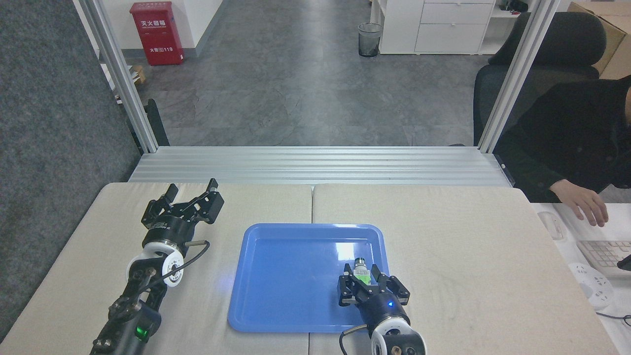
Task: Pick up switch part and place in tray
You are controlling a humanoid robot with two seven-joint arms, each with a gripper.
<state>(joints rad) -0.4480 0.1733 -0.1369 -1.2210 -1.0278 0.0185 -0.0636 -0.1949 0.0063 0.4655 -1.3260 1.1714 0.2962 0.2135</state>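
The right pincer (362, 277) has let go of the switch part (362, 270) in the right half of the tray (276, 276), its dark metal end pointing away from the robot. To leave it lying well, I judge the pincer should draw back clear of it gently so the piece cannot roll. The left pincer (192, 189) hovers with fingers spread wide and empty above the beige padded surface (468, 256). Beyond lie an aluminium frame, grey floor, a red cabinet (157, 32), a bin (369, 39), and a seated person's hand (584, 206) near a keyboard (604, 255).
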